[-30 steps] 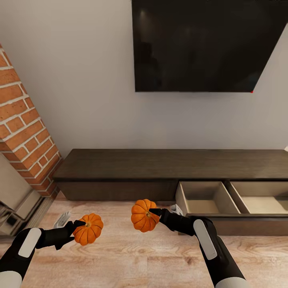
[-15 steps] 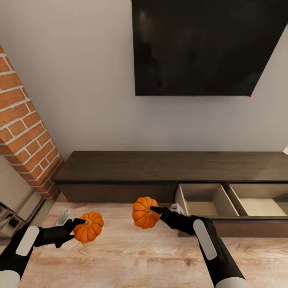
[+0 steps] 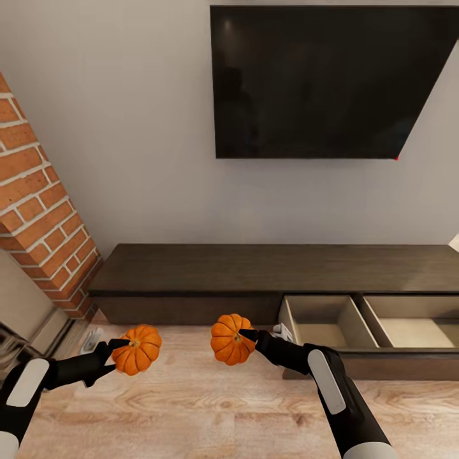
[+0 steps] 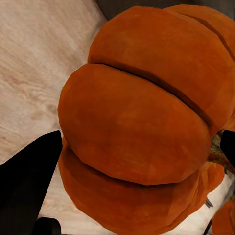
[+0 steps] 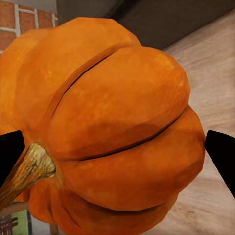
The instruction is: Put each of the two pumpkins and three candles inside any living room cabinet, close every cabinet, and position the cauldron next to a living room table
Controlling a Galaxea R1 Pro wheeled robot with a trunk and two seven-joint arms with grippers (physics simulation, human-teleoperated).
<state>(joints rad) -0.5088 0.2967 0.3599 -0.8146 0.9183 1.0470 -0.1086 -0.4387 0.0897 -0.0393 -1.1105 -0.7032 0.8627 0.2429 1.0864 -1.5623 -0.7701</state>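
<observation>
Head view: left pincer point(image 3: 121, 352) clamped on a pumpkin point(image 3: 136, 349), held above the wood floor point(image 3: 210, 408) in front of the cabinet's closed left end. Right pincer point(image 3: 245, 336) holding the second pumpkin point(image 3: 231, 340), also in the air over the floor, just left of the open drawer point(image 3: 322, 325). The two pumpkins are near each other but apart. The cabinet point(image 3: 255, 268) runs long and low along the grey wall; on its right half two pale drawer insides stand open side by side, the second one point(image 3: 414, 322) reaching the frame's edge. A dark TV screen point(image 3: 331, 83) hangs on the wall above; a brick column point(image 3: 38, 210) stands at the left. Left wrist view: the pumpkin point(image 4: 147, 122) seen close, ribs plain, one black fingertip point(image 4: 29, 181) against its side, the other point(image 4: 228, 147) at the opposite edge, pale floor behind. Right wrist view: the other pumpkin point(image 5: 117, 127) with its tan stem point(image 5: 29, 169) toward one black fingertip point(image 5: 11, 152), the second fingertip point(image 5: 223, 156) on the far side; a strip of brick point(image 5: 27, 19) and the cabinet's dark front point(image 5: 171, 19) behind. The stem detail is plain here, not in the head view; the drawers are plain only from the head.
</observation>
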